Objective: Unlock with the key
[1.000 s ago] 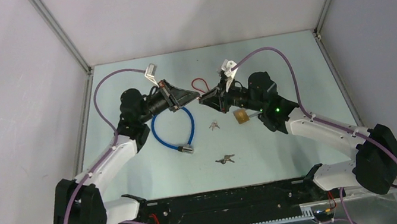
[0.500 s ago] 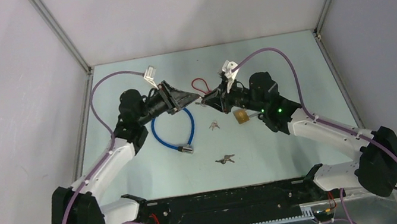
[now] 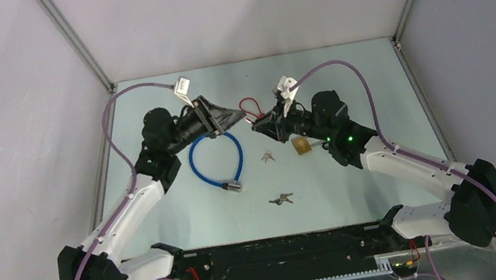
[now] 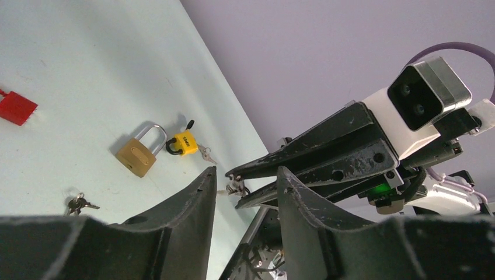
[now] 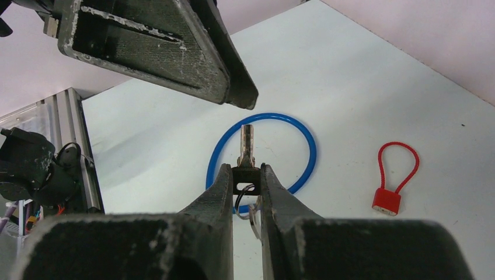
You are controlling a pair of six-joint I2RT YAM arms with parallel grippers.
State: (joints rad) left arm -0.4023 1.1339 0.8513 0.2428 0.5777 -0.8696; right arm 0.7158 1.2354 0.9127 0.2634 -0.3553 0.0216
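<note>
Bright metal key [image 5: 247,143], brass-toned padlock [image 4: 136,157] with steel shackle, glossy blue cable loop [image 5: 274,116], matt pale table [image 5: 350,87]

Cam 1, top ext. Fixed, above and behind the arm bases; I look down and fwd over the whole table [image 3: 149,103]. Farthest, widest view.

Cam 2, L wrist. Rides the left gripper [image 4: 244,175]; its spread fingers [image 4: 187,221] fill the bottom edge. Low, tilted, faces across at the right gripper [image 4: 233,188], very near.

Cam 3, R wrist. Own fingertips [image 5: 219,192] at bottom ctr, key [image 5: 247,140] pinched between them. Faces back at the left gripper, which sits close at top left.

Shared: red lock [image 5: 386,200] in all 3; blue cable loop [image 5: 271,116] in cams 1 and 3; brass padlock [image 3: 301,146] in cams 1 and 2.
</note>
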